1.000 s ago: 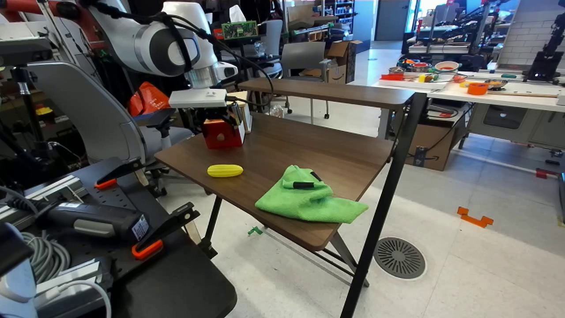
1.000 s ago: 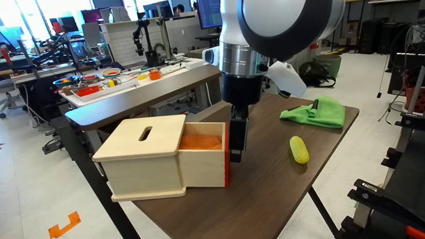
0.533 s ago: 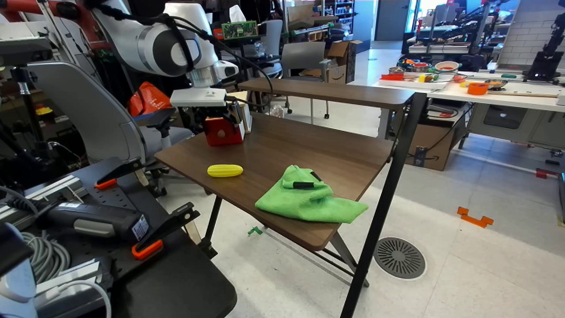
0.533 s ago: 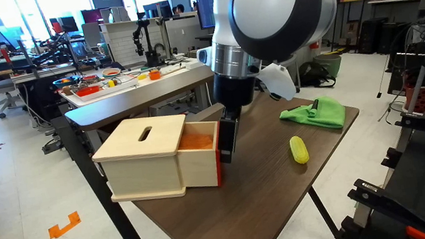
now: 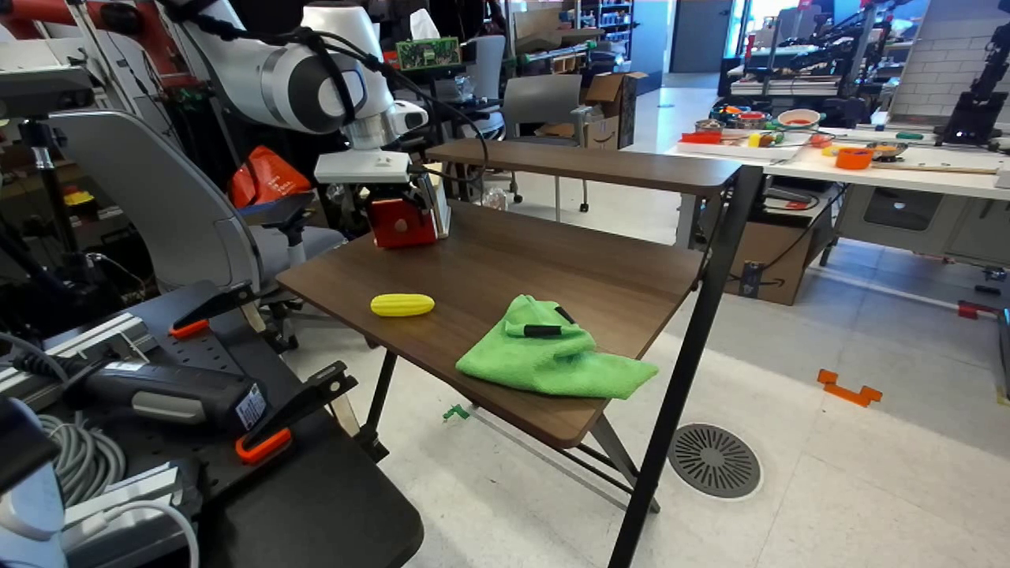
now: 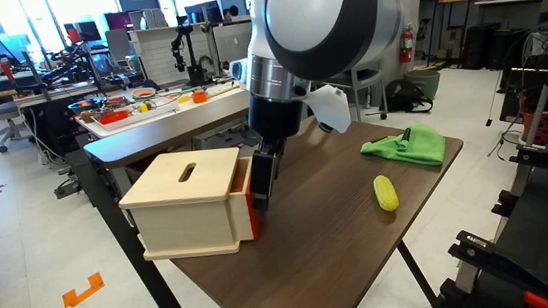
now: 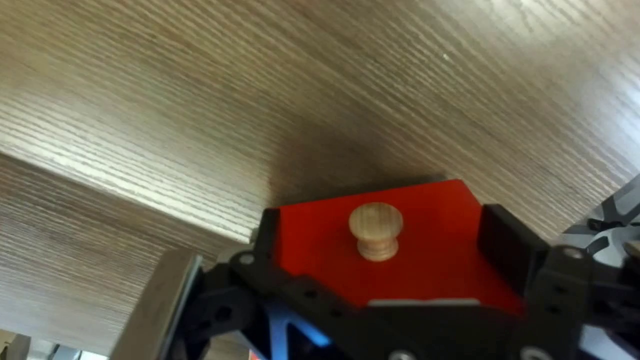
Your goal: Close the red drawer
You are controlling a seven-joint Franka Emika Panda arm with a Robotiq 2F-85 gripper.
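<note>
- In an exterior view, the raised shelf passes behind the wooden box, which stands upright on the brown table.
- The red drawer sits at the right-hand end of the wooden box, partly extended.
- The gripper stands directly before the red front. In the wrist view, its fingers are spread wide, one on each side of the wooden knob. Contact between fingers and red front cannot be confirmed.
- Farther right on the brown table, well apart from the red drawer, lie the yellow object and the green cloth.
- Change from half a second earlier: the red drawer protrudes less; its orange interior is reduced to a narrow strip. The arm and gripper are displaced toward the wooden box. The yellow object and green cloth hold position in both exterior views.
- Orientation: in an exterior view, the red drawer points right, out of the wooden box. In an exterior view, the red front faces the camera. Long axis: cannot be determined; the rear portion is hidden by the wooden box.
</note>
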